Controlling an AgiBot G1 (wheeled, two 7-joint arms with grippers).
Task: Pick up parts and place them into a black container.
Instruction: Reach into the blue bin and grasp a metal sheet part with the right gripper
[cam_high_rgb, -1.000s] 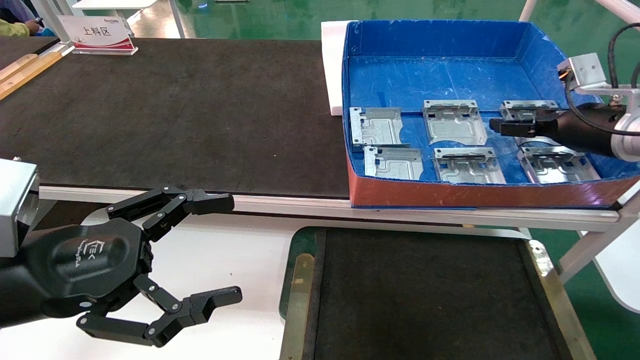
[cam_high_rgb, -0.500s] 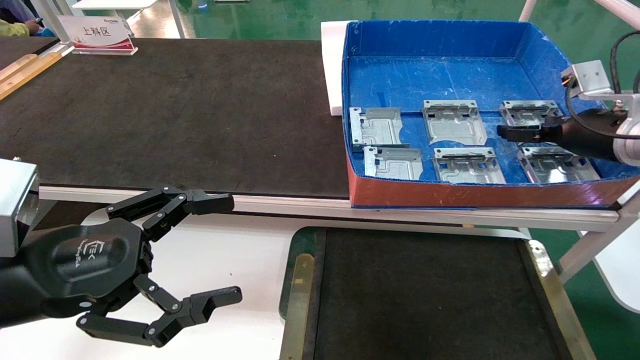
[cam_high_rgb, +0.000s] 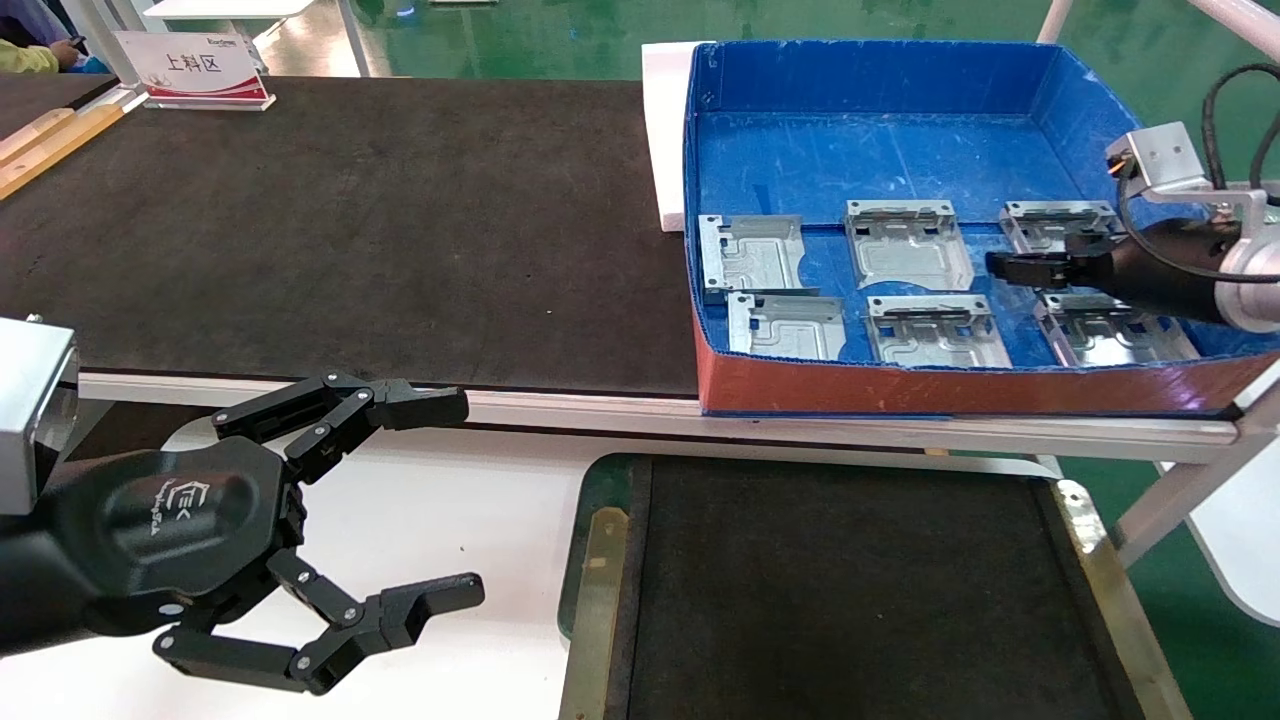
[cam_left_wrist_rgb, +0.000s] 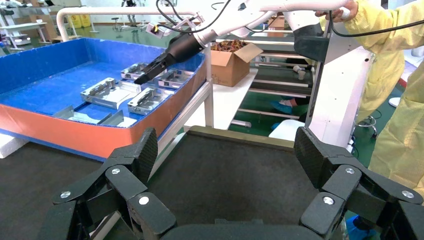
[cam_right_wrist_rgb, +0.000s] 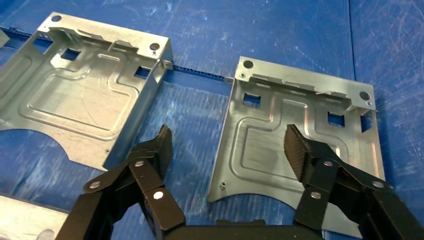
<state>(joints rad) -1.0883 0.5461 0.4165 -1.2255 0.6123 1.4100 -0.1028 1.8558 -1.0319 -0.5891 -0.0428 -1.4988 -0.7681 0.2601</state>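
Note:
Several silver-grey parts lie flat in two rows, among them a middle-back part (cam_high_rgb: 908, 243) and a front-right part (cam_high_rgb: 1115, 330). My right gripper (cam_high_rgb: 1005, 267) hangs open just above the back-right part (cam_high_rgb: 1050, 222). In the right wrist view this gripper (cam_right_wrist_rgb: 229, 142) straddles one side edge of that part (cam_right_wrist_rgb: 295, 125), with nothing held, and a neighbouring part (cam_right_wrist_rgb: 85, 95) lies beside it. The black container (cam_high_rgb: 597, 560) sits in front of the table with nothing on its floor. My left gripper (cam_high_rgb: 450, 500) is parked open beside it. In the left wrist view it (cam_left_wrist_rgb: 226, 150) faces the container's rim (cam_left_wrist_rgb: 240, 136).
The parts lie in a deep blue box with a red front (cam_high_rgb: 900, 385) on the long black mat table (cam_high_rgb: 350, 230). A white foam block (cam_high_rgb: 663, 130) stands at the box's left side. A sign (cam_high_rgb: 195, 65) stands far left. A person in yellow (cam_left_wrist_rgb: 395, 75) stands beyond the right arm.
My right gripper has dropped a little toward the box floor, drifted right, then edged back left. The left arm has not moved.

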